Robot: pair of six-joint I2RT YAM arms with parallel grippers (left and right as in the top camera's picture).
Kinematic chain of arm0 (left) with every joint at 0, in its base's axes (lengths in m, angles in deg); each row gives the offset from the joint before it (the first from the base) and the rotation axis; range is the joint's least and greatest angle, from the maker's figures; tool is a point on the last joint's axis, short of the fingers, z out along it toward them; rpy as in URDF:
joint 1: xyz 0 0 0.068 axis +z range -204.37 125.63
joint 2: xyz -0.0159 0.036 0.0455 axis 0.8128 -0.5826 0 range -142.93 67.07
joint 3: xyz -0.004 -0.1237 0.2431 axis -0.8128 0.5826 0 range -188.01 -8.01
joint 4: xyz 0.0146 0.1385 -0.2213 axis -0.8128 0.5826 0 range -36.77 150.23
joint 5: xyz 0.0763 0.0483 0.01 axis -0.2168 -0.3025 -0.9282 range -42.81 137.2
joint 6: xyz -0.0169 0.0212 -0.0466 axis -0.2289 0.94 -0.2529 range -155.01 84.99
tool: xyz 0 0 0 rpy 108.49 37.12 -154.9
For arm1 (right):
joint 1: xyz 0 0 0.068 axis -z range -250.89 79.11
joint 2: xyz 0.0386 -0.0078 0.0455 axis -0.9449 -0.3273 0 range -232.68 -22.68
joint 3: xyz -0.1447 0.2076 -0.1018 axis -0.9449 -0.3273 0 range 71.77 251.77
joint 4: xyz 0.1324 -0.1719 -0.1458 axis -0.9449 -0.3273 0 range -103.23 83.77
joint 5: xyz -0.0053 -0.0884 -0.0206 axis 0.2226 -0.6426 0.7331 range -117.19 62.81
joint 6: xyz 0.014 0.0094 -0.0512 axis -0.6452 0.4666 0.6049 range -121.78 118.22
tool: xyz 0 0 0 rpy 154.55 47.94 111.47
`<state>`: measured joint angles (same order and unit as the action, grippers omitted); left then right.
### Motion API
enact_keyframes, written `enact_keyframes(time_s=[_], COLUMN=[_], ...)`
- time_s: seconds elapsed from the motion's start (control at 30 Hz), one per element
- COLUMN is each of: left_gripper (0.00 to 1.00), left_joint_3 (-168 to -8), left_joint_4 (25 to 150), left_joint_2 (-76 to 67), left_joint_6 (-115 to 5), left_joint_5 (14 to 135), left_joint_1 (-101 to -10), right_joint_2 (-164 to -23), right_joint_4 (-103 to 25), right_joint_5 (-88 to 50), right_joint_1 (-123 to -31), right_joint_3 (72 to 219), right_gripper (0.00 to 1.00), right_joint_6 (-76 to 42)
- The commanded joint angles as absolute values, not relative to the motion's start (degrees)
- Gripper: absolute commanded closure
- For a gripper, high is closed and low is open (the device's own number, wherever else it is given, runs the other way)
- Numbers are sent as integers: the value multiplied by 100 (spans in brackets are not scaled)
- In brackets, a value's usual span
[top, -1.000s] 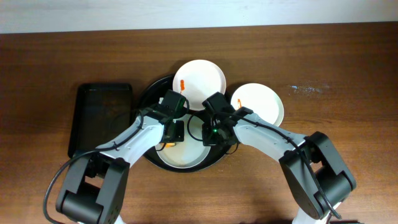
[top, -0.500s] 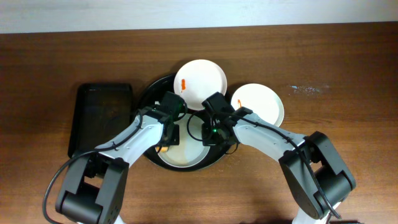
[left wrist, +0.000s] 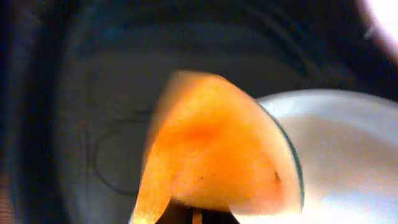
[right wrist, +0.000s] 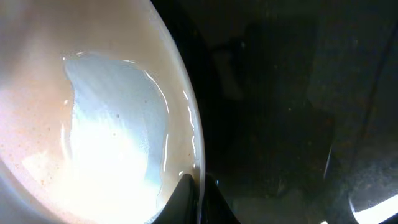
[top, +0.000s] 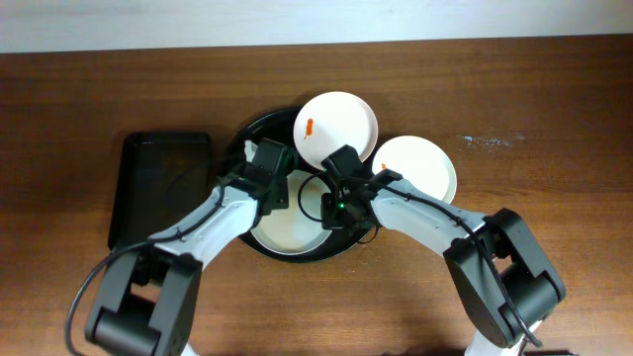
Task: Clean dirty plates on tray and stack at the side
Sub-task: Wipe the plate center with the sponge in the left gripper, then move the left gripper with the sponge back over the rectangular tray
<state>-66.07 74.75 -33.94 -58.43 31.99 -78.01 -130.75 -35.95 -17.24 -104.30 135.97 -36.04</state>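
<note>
Plate in the tray (top: 285, 235): white, and it lies in the round black tray (top: 252, 136) right beneath both of your grippers. No smear shows on the part you can see.
Right gripper (top: 334, 210): your jaws are pressed together on that plate's rim. In the right wrist view the rim runs straight in between the fingertips (right wrist: 184, 194). The glossy white plate spreads away from the jaws on one side, and the dark tray floor is on the other.
Left gripper (top: 269, 190): your jaws are pinched on an orange sponge (left wrist: 211, 149), which sticks out ahead of the fingertips. This view is heavily blurred.
Sponge against plate: it hangs over the tray floor with the plate's rim just beside it. You cannot tell whether they touch.
Second plate (top: 338, 127): it sits beyond both pairs of jaws, overlapping the tray's far rim. It is apart from the grippers, and its orange-red smear (top: 310, 126) is on the side nearer your left jaws.
Third plate (top: 420, 170): it is on the wooden table (top: 554, 109), outboard of your right jaws and just beside the tray. A small orange mark (top: 384, 151) sits near the edge that faces the jaws. You cannot tell whether it touches the second plate.
Rectangular tray (top: 163, 188): black, outboard of your left jaws and apart from the round tray.
</note>
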Motion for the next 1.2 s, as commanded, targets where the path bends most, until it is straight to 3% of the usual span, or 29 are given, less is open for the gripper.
enact_keyframes(time_s=[0.0,0.2,0.4,0.43,0.53,0.6,0.7,0.77,0.8,0.83,1.0,1.17], left_gripper=[100,100,100,100,100,100,100,100,100,100,100,100], left_joint_3=[-6625,-6625,-6625,-6625,-6623,-6620,-6618,-6618,-6614,-6603,-6494,-6450], left_joint_4=[7188,7418,8862,9125,9686,9837,9846,9905,9925,9925,9968,9957], left_joint_2=[-2806,-2262,-1705,-1709,-1722,-1722,-1722,-1722,-1724,-1722,-1722,-1722], left_joint_6=[-5633,-5640,-5856,-5854,-5854,-5854,-5852,-5852,-5852,-5852,-5852,-5852], left_joint_5=[2607,2574,3149,3464,3652,3844,4012,4012,4012,4012,4012,4010], left_joint_1=[-7718,-7549,-6572,-6347,-5949,-5727,-5665,-5665,-5665,-5665,-5665,-5665], right_joint_2=[-13333,-13333,-13320,-13320,-13320,-13329,-13377,-13381,-13381,-13379,-13250,-13198], right_joint_4=[-3768,-3761,-4113,-4209,-4229,-4242,-4216,-4154,-4128,-4080,-4535,-5733], right_joint_5=[-1968,-1964,-1962,-1966,-1868,-1879,-1879,-1879,-1879,-1879,-1912,-3162], right_joint_1=[-10457,-10457,-10457,-10457,-10457,-10461,-10467,-10467,-10467,-10467,-10321,-10347], right_joint_3=[13455,13455,13921,14039,14078,14050,13980,13914,13914,13919,14511,15796], right_gripper=[96,96,96,90,53,45,51,69,85,96,96,96], right_joint_6=[-3412,-3414,-3241,-3217,-3224,-3224,-3250,-3267,-3267,-3267,-2872,-2548])
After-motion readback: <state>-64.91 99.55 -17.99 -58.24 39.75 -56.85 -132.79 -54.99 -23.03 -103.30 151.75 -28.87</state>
